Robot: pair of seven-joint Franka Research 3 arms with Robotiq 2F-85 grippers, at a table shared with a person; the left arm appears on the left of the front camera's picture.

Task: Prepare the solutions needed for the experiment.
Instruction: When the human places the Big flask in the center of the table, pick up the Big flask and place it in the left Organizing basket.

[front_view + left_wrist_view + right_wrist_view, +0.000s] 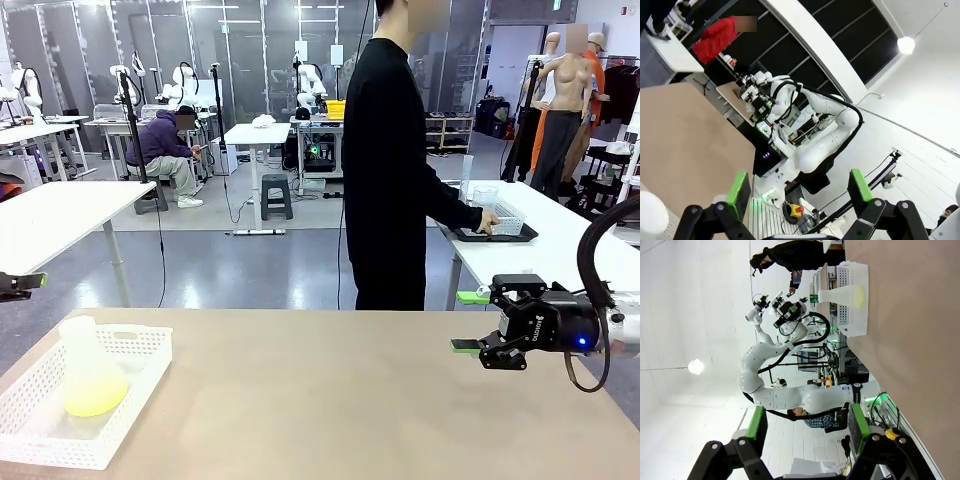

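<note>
1. While the person [395, 160] in black stands at the far side of the worktop [330, 400], turned toward a neighbouring table, one hand [488, 222] rests on a dark tray [495, 235] there
2. A white perforated basket [40, 425] sits at the worktop's near left corner; inside it stands a translucent conical flask [90, 375], upright, its neck narrow and its base wide
3. The solutions [95, 400] show as a pale yellow-green pool in the bottom of that flask, filling only the lowest part
4. In the right wrist view the same basket [855, 300] and flask [842, 294] appear far off along the worktop, the yellow tint visible at the flask's base
5. The right claw [468, 321] hovers above the worktop's right side, well apart from the basket, green-padded fingers pointing toward picture left; the fingers are spread and nothing lies between them
6. In its own wrist view the right claw [807, 425] is likewise released, with only the room beyond the pads
7. The left claw [22, 283] peeks in at the left edge of the front view, above and behind the basket
8. In the left wrist view the left claw [799, 186] is wide apart and grasping nothing, with the right arm [815, 130] seen beyond it
</note>
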